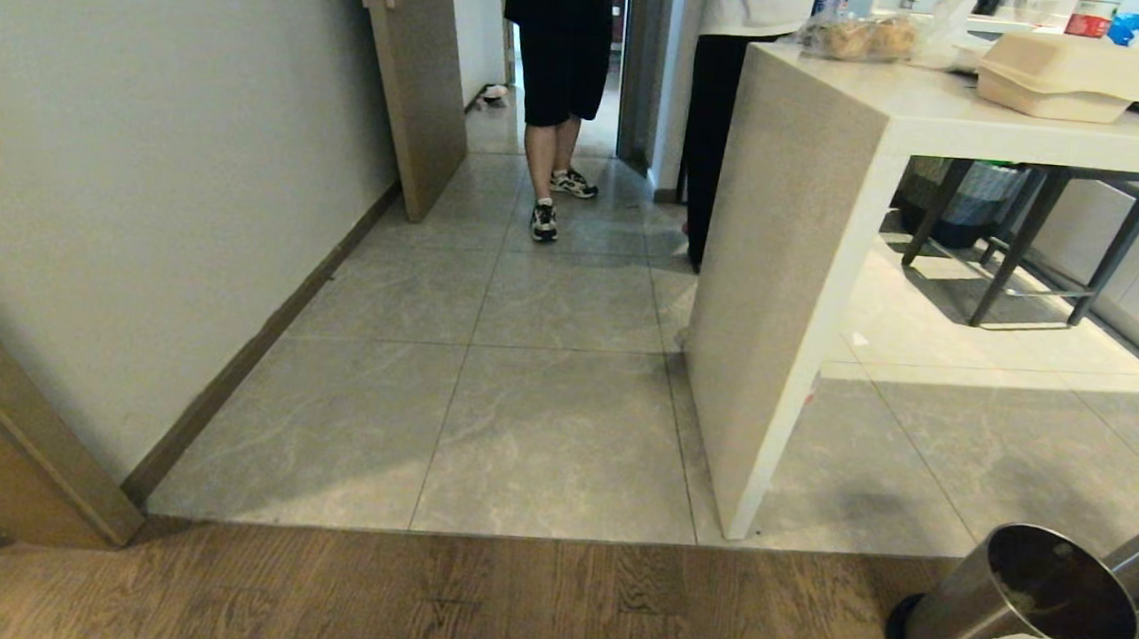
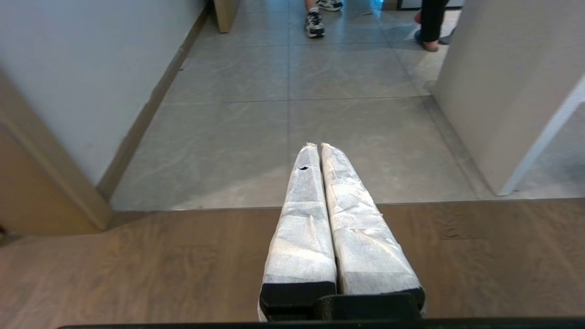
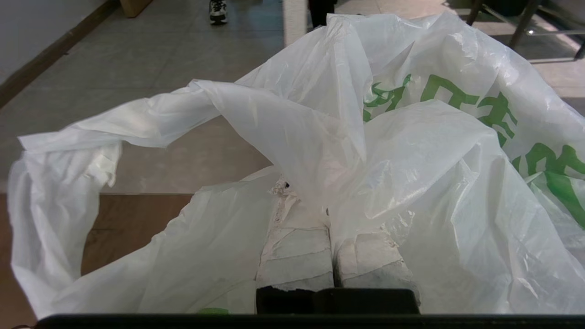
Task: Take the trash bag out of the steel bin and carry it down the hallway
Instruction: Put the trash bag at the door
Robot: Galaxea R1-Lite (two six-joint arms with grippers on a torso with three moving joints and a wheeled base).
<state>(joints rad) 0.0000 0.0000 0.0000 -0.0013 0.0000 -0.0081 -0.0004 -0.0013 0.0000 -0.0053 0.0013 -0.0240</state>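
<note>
right wrist view: right gripper [image 3: 330, 201] clamped on the trash bag [image 3: 411, 173], fingertips hidden; steel bin [image 1: 1021, 602] empty, cut off; left gripper [image 2: 318, 148] closed, empty.

home, kitchen edge: white counter [image 1: 845, 108] upper right with takeout box [image 1: 1058, 75], tiled hallway [image 1: 545, 388] centre, wooden doors [image 1: 417, 68].

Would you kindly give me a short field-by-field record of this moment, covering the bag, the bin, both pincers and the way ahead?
trash bag: white with green print, out of the bin, gripped by the right pincer
right pincer: shut on the plastic
left pincer: shut, empty, above the wood floor edge
steel bin: no bag inside, at the robot's right
hallway: grey tiles; a person stands at its far end
</note>
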